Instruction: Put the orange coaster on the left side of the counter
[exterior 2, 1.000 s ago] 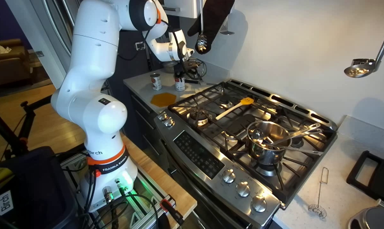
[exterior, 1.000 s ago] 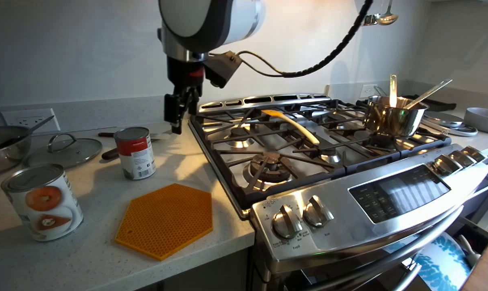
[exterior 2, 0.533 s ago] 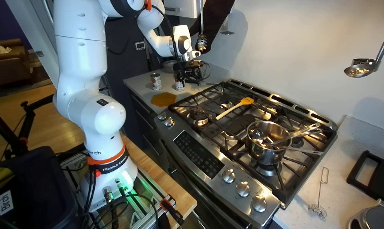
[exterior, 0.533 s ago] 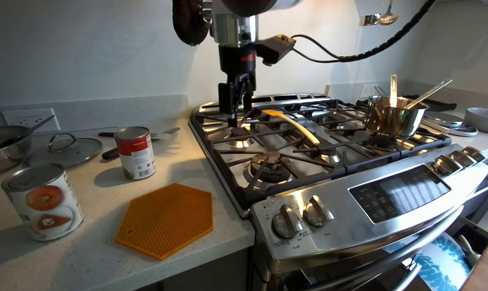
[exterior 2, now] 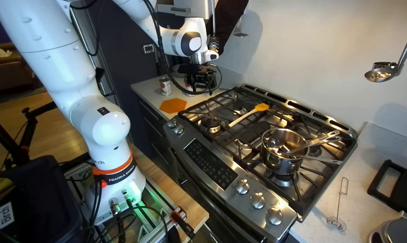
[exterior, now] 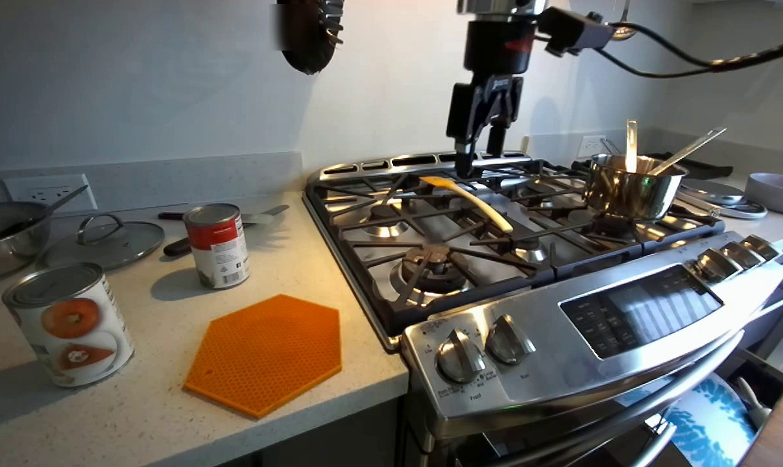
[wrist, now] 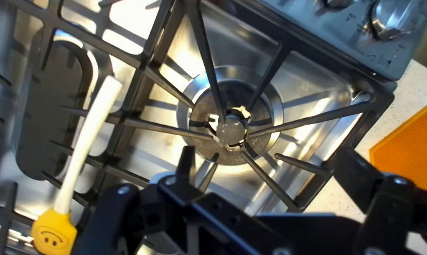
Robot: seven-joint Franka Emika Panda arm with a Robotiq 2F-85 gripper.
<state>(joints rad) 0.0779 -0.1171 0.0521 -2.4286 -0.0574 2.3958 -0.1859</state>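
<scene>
The orange coaster [exterior: 268, 353] is a flat hexagon lying on the speckled counter [exterior: 151, 408], close to the front edge and the stove. It also shows in an exterior view [exterior 2: 173, 105] and, cut off by the right edge, in the wrist view [wrist: 409, 147]. My gripper [exterior: 481, 159] points down above the stove, well higher than the coaster and apart from it. In the wrist view my gripper [wrist: 270, 166] has its fingers wide apart with nothing between them; a stove burner and grate show below. The coaster is not under the fingers.
A white can [exterior: 70, 324] and a red-labelled can [exterior: 217, 246] stand near the coaster. A glass lid [exterior: 106, 243], a pan [exterior: 8, 233] and a metal spatula [exterior: 261, 216] lie behind. The stove grate [exterior: 365, 259] holds a yellow-headed utensil [exterior: 475, 206] and a steel pot [exterior: 631, 188].
My gripper has moved from above the counter behind the red-labelled can to above the stove, rightward and up in an exterior view. The coaster and cans have not moved.
</scene>
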